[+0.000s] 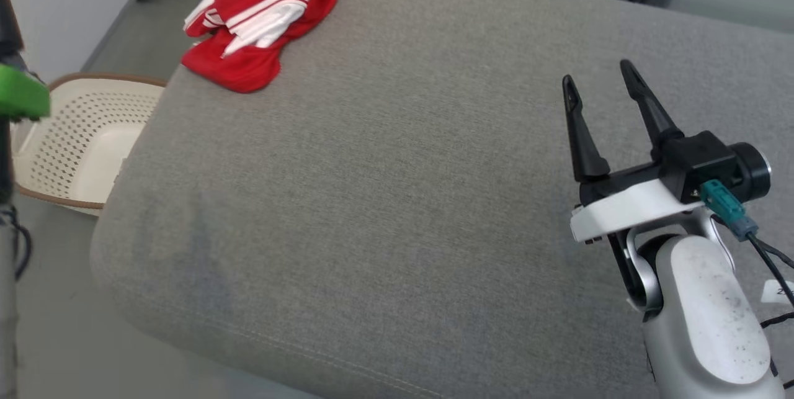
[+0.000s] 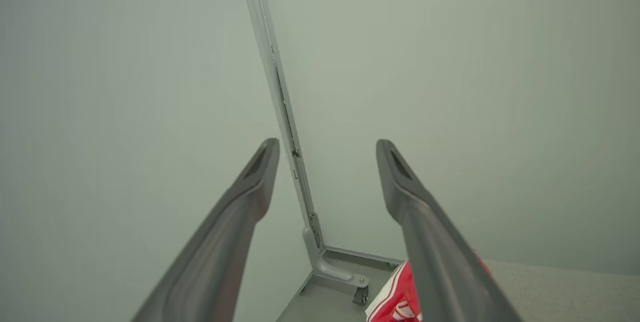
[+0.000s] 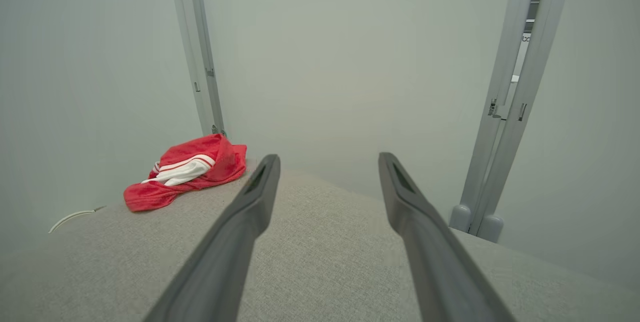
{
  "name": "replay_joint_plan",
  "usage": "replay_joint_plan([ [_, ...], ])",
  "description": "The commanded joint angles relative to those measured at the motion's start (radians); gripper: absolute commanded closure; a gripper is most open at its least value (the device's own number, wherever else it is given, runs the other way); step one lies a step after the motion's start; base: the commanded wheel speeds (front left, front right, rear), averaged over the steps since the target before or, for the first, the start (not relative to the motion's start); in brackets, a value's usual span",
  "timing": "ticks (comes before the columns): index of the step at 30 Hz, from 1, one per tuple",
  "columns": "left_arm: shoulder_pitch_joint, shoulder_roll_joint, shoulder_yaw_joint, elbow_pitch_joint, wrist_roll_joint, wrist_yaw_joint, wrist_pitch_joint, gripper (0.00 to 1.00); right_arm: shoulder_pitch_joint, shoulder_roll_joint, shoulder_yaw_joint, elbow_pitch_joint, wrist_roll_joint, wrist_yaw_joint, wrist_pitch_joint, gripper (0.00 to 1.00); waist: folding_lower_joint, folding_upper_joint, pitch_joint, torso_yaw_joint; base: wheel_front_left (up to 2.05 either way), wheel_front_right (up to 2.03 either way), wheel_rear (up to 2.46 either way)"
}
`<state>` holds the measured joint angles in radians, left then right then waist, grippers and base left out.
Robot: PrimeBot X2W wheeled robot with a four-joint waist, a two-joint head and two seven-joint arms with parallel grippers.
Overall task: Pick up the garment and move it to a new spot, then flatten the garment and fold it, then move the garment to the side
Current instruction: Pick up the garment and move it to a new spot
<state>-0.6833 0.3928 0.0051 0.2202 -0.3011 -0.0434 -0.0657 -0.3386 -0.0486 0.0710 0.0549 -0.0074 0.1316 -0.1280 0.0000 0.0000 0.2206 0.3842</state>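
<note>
The red garment (image 1: 260,20) lies crumpled at the far left corner of the grey cushion (image 1: 397,213). The cushion to the right of the garment and nearer than it is bare fabric, free for a pass. To the garment's near left, a perforated basket (image 1: 80,144) stands on the floor beside the cushion. Just behind the garment rises a partition post (image 3: 200,61), perhaps touching the cushion's edge.

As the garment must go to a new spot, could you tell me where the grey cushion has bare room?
The middle of the grey cushion is bare, from the red garment at its far left corner across to the open right gripper; the near edge is bare too. Only the garment's corner is crowded.
</note>
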Motion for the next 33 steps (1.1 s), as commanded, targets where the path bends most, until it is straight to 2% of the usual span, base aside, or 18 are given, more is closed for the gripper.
replay_joint_plan([
  [1,-0.075,0.025,-0.005,0.022,0.003,-0.016,0.020,0.00,-0.023,-0.009,-0.011,-0.023,-0.011,-0.002,0.009,0.00,0.0000,0.0000,0.222,-0.206,0.00,0.00,0.00],
  [4,-0.207,0.069,-0.031,0.112,-0.008,-0.048,0.100,0.00,-0.031,-0.014,-0.028,-0.080,-0.026,-0.002,0.030,0.00,0.0000,0.0000,0.292,-0.251,0.00,0.00,0.00],
  [8,-0.333,0.090,-0.068,0.232,-0.050,-0.073,0.180,0.00,-0.026,-0.016,-0.057,-0.142,-0.037,-0.002,0.044,0.00,0.0000,0.0000,0.360,-0.296,0.00,0.00,0.00],
  [12,-0.392,0.098,-0.101,0.337,-0.086,-0.082,0.221,0.00,-0.009,-0.015,-0.085,-0.192,-0.044,-0.002,0.057,0.00,0.0000,0.0000,0.417,-0.325,0.00,0.00,0.00],
  [19,-0.401,0.079,-0.141,0.505,-0.122,-0.086,0.190,0.00,0.006,-0.011,-0.115,-0.228,-0.070,-0.002,0.061,0.00,0.0000,0.0000,0.459,-0.344,0.00,0.00,0.00],
  [26,-0.404,0.100,-0.148,0.642,-0.162,-0.087,0.167,0.00,0.007,-0.009,-0.115,-0.233,-0.085,-0.002,0.057,0.00,0.0000,0.0000,0.458,-0.355,0.00,0.00,0.00],
  [27,-0.409,0.102,-0.148,0.656,-0.163,-0.087,0.163,0.25,0.007,-0.009,-0.115,-0.233,-0.085,-0.002,0.056,0.00,0.0000,0.0000,0.457,-0.355,0.00,0.00,0.00],
  [28,-0.416,0.105,-0.147,0.673,-0.164,-0.087,0.154,0.56,0.007,-0.009,-0.116,-0.231,-0.086,-0.002,0.054,0.00,0.0000,0.0000,0.454,-0.356,0.00,0.00,0.00],
  [29,-0.421,0.107,-0.146,0.685,-0.163,-0.083,0.148,0.81,0.008,-0.008,-0.116,-0.230,-0.085,-0.002,0.052,0.00,0.0000,0.0000,0.452,-0.356,0.00,0.00,0.00],
  [30,-0.423,0.110,-0.146,0.701,-0.160,-0.076,0.141,1.00,0.008,-0.007,-0.114,-0.226,-0.083,-0.002,0.049,0.00,0.0000,0.0000,0.448,-0.356,0.00,0.00,0.00],
  [33,-0.433,0.116,-0.150,0.729,-0.150,-0.070,0.112,1.00,0.005,-0.007,-0.105,-0.213,-0.077,-0.002,0.041,0.00,0.0000,0.0000,0.434,-0.359,0.00,0.00,0.00],
])
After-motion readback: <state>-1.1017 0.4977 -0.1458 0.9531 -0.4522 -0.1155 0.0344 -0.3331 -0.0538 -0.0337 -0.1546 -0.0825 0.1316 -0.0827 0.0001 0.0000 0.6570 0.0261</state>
